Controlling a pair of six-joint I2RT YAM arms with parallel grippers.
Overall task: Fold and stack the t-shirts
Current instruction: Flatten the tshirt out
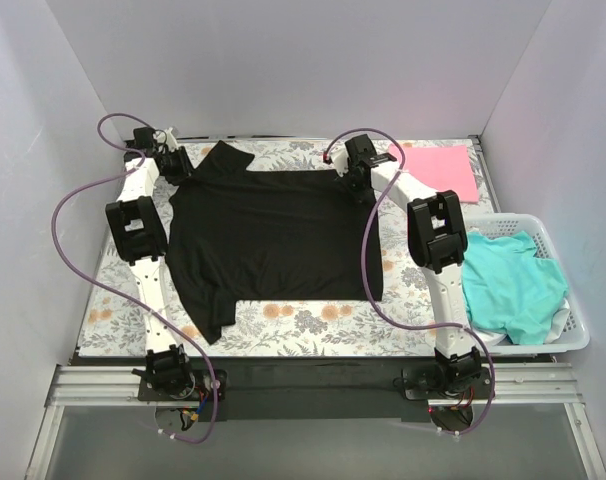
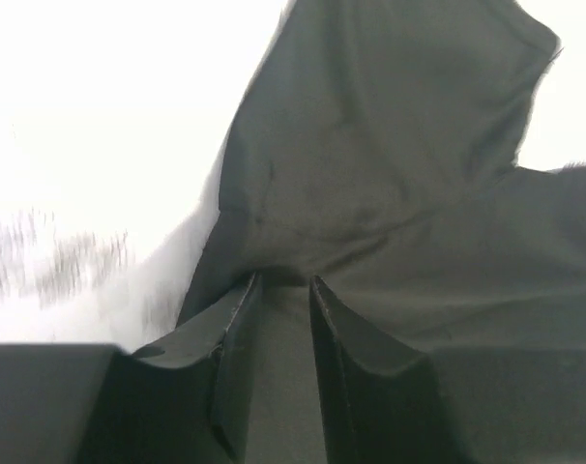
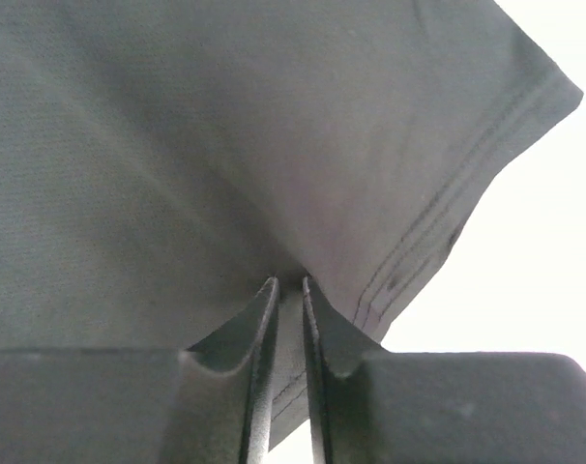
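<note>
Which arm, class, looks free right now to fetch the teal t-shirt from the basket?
Probably neither. The right gripper is nearer the teal t-shirt, but it and the left gripper are both shut on the black t-shirt; one must release first.

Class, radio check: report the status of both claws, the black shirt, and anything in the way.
Left claw and right claw shut on black t-shirt, far edge. Shirt spread flat on floral cloth. Pink shirt and teal shirt aside; nothing obstructing.

One t-shirt (image 1: 273, 235) lies spread across the middle of the counter (image 1: 313, 322), between the two arms. A second t-shirt (image 1: 445, 170) lies flat at the far right corner — behind the basket (image 1: 575, 318), which holds a third t-shirt (image 1: 508, 285) at the right edge.
</note>
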